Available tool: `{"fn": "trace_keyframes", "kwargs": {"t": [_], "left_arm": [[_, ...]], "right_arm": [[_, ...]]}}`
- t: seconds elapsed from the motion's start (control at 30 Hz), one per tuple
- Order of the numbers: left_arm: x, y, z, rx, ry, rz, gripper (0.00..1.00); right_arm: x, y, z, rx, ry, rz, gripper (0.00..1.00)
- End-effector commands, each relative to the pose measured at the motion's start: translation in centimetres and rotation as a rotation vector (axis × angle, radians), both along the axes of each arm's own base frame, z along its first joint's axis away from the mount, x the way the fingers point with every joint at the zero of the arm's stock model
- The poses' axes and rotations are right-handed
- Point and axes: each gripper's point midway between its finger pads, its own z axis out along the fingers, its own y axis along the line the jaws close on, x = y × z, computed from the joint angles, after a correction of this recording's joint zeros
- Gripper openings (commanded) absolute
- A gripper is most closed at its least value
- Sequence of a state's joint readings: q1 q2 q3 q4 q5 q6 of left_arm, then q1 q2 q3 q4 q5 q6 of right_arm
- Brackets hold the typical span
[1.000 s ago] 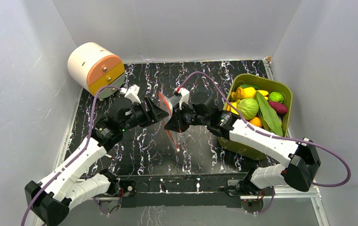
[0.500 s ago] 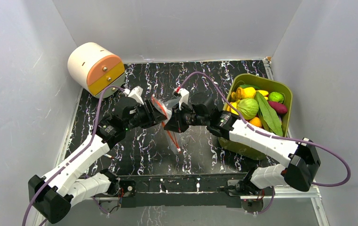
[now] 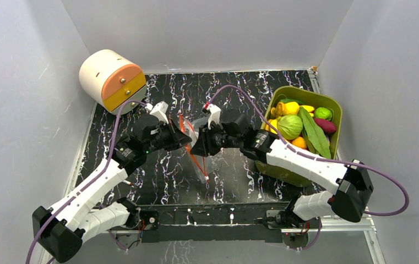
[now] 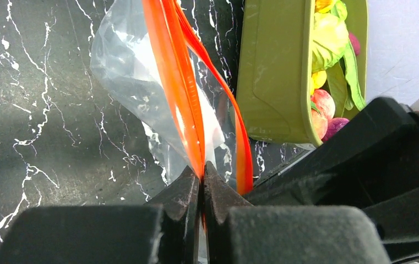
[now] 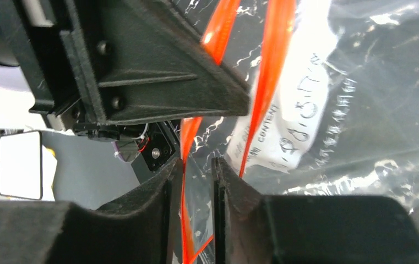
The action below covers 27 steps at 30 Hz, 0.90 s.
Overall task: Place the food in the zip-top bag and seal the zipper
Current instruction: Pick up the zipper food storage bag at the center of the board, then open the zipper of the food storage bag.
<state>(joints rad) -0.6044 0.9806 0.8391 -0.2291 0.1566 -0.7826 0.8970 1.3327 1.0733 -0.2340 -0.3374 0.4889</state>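
One word, "CONTENT", was legible on the zip-top bag's [image 5: 372, 66] white label [image 5: 300, 104], shown only by the right wrist camera. The left jaws were pinched shut on the zipper [image 4: 177, 88], the right jaws narrowly apart with the strip between them. Overhead, the bag was between both arms, the food [image 3: 290, 126] in the green tub [image 3: 284, 173].

Soft, even light from above fills the top view: white walls [image 3: 25, 110] are bright, shadows are faint, and the black tabletop [image 3: 234, 176] has a pale sheen toward its near edge. In the wrist views the zipper [image 4: 174, 93] glows saturated orange, the zip-top bag [image 5: 361, 82] glints, and the nearest foreground is soft.
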Motion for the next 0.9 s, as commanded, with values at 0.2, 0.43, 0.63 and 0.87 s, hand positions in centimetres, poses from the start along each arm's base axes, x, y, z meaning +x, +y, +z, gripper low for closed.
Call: {"fn": "trace_keyframes", "kwargs": {"t": [0.2, 0.43, 0.63, 0.87], "left_arm": [[-1.1, 1.1, 1.1, 0.005, -0.018, 0.01, 0.0], [-1.4, 0.6, 2.6, -0.05, -0.026, -0.001, 0.0], [-1.5, 0.4, 3.3, -0.055, -0.02, -0.011, 0.0], [-1.8, 0.5, 3.5, -0.057, -0.012, -0.011, 0.0]], "right_arm": [[1.7, -2.1, 7.9, 0.107, -0.02, -0.234, 0.43], [1.9, -1.9, 7.2, 0.054, 0.019, -0.243, 0.5], [1.4, -0.3, 5.7, 0.033, 0.056, -0.21, 0.5], [1.8, 0.6, 3.5, -0.008, 0.082, -0.206, 0.47]]}}
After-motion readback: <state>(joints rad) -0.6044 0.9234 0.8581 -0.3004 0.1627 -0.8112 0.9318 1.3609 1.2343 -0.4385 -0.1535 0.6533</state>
